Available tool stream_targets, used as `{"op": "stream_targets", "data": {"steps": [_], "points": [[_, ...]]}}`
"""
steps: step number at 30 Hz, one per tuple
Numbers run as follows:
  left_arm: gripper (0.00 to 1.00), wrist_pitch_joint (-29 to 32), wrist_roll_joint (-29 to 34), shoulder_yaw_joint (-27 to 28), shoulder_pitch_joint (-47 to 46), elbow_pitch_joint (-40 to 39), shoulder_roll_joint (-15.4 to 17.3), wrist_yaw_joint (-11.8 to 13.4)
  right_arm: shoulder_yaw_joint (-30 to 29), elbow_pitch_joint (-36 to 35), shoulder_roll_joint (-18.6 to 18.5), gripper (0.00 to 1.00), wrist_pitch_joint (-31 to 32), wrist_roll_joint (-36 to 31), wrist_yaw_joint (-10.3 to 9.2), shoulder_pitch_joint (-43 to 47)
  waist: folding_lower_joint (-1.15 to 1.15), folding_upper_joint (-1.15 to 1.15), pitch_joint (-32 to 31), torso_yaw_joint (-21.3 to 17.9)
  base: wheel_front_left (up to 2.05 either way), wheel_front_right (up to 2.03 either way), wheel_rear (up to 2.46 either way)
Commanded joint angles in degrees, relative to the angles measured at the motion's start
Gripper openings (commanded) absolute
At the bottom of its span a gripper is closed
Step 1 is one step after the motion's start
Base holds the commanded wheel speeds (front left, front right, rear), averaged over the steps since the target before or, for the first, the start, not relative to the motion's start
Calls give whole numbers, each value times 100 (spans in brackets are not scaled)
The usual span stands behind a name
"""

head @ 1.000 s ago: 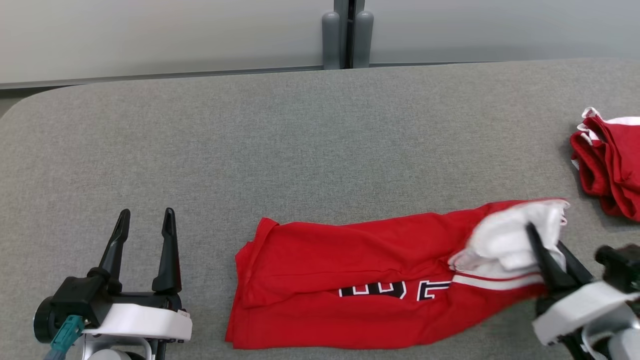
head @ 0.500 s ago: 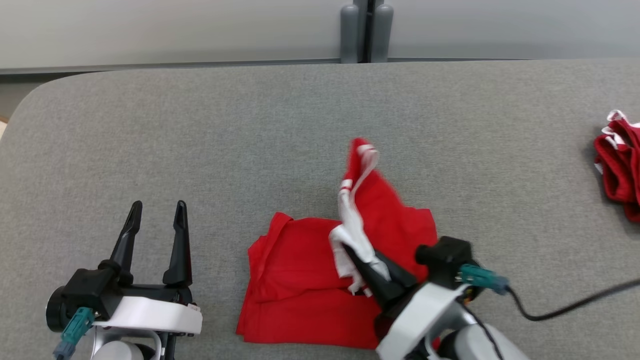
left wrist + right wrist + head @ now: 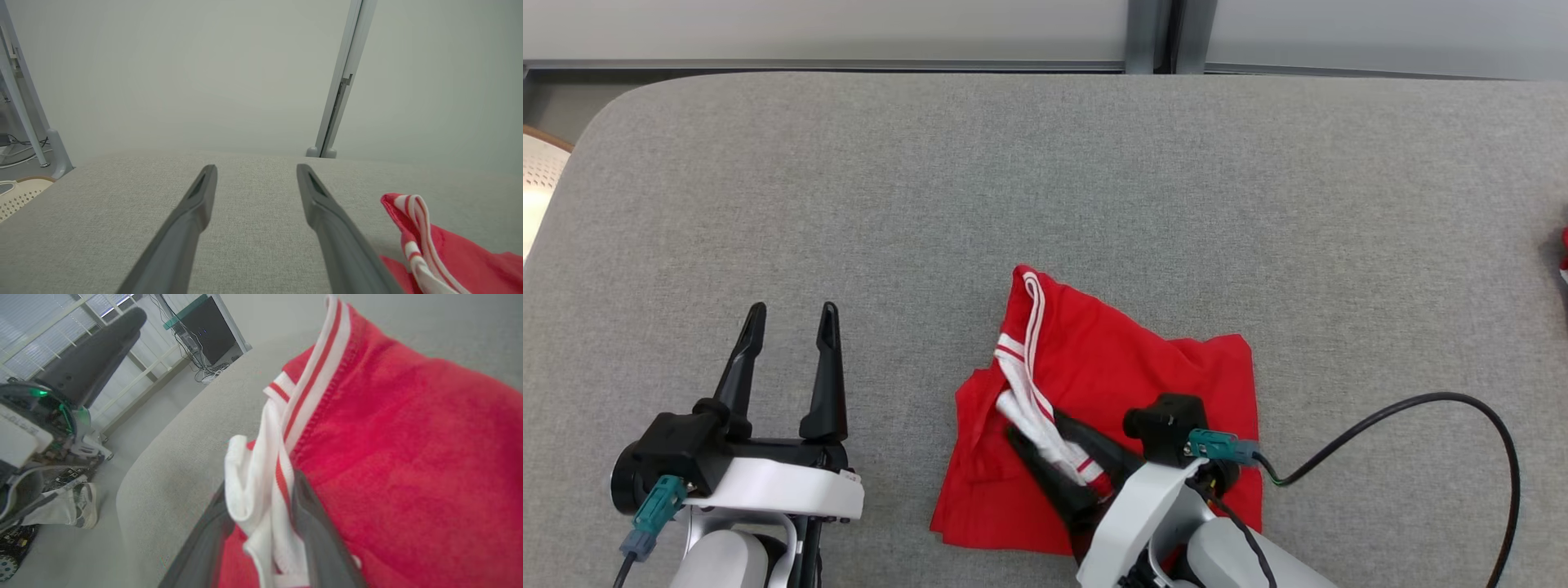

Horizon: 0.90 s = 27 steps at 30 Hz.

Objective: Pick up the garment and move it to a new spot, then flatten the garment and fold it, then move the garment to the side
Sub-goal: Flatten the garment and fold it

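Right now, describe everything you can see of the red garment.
The red garment is soft, knit-looking cloth with a white-and-red striped trim along one edge. It lies folded over on itself in a rumpled, roughly square heap on the grey table, in front of the robot. The bunched end of the striped trim sits between the parted fingers of the right end effector, which lies over the cloth.

this looks like a robotics lab or test room: a grey fabric-covered counter (image 3: 1045,204) stands against plain pale partition panels (image 3: 163,73) joined by a metal post (image 3: 343,81). beyond its edge are slatted window blinds (image 3: 49,330), a dark cabinet (image 3: 204,330), loose cables (image 3: 204,373) on the bare floor, and exposed electronics (image 3: 61,473) with a green light (image 3: 39,393).
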Motion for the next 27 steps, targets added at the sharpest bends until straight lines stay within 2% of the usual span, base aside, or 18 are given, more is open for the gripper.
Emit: {"op": "stream_targets", "data": {"steps": [1, 6, 10, 17, 18, 20, 27], "points": [[100, -5, 68, 62, -82, 25, -6, -45, 140, 18, 10, 100, -178, 91, -1, -161, 0, 0, 17, 7, 0, 0, 0], [100, -5, 143, 162, -67, 84, -68, -105, 643, -353, -57, 100, -712, 278, -1, -490, 0, 0, 18, -25, 0, 0, 0], [100, -5, 214, 244, -67, 112, -85, -152, 480, -731, -336, 100, -1160, 213, -1, -640, 0, 0, -4, -70, 0, 0, 0], [100, -5, 327, 410, 88, 172, -79, -194, -1289, -1425, -950, 100, -1369, -540, -1, -82, 0, 0, -139, -211, 0, 0, 0], [100, -5, 327, 410, 88, 172, -79, -194, -1289, -1425, -950, 100, -1369, -540, -1, -82, 0, 0, -139, -211, 0, 0, 0], [100, -5, 349, 441, 136, 191, -74, -208, -1794, -1516, -1066, 100, -1375, -798, -1, 177, 0, 0, -199, -255, 0, 0, 0], [100, -5, 388, 506, 364, 285, 37, -265, -3318, -1869, -1434, 100, -984, -1661, -1, 1249, 0, 0, -418, -368, 0, 0, 0]]}}
